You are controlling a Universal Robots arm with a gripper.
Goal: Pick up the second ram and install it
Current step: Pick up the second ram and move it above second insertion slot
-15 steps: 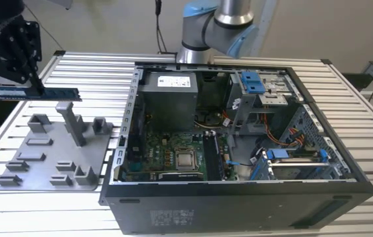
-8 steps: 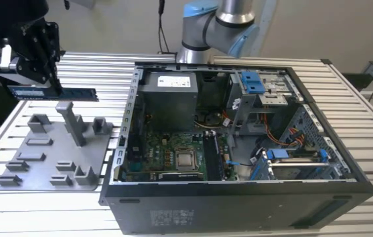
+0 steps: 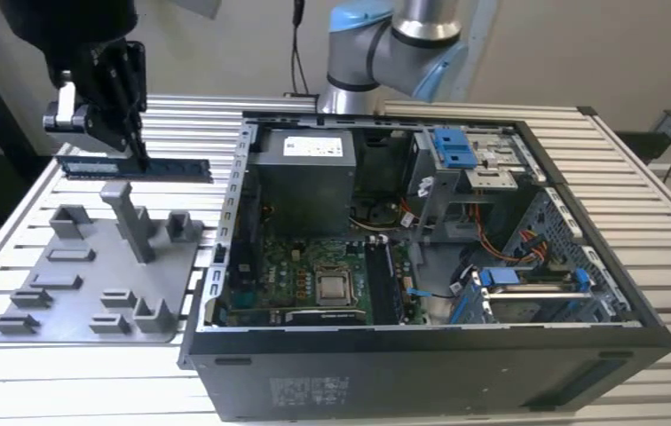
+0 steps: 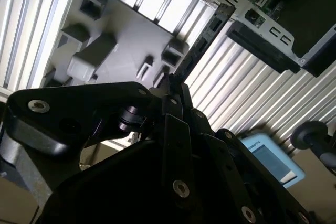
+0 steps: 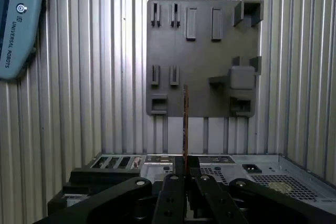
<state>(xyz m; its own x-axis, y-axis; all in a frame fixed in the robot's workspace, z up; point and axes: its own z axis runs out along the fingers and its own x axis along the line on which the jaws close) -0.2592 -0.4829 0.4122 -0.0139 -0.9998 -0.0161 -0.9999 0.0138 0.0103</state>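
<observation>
The second ram (image 3: 134,167) is a thin dark stick held level in the air above the grey holder tray (image 3: 87,302), at the exterior view's left. My gripper (image 3: 132,153) is shut on it from above, clear of the tray's tall post (image 3: 134,222). In the second wrist view the ram (image 4: 205,38) juts out from the gripper (image 4: 170,85) towards the case's edge. In the first wrist view the ram (image 5: 185,124) shows edge-on, rising from the gripper (image 5: 185,169) in front of the tray (image 5: 202,51).
An open computer case (image 3: 430,355) lies to the exterior view's right of the tray, with its motherboard (image 3: 311,275) and dark memory slots (image 3: 380,282) exposed. A teach pendant (image 5: 16,24) lies on the slatted table (image 3: 75,382).
</observation>
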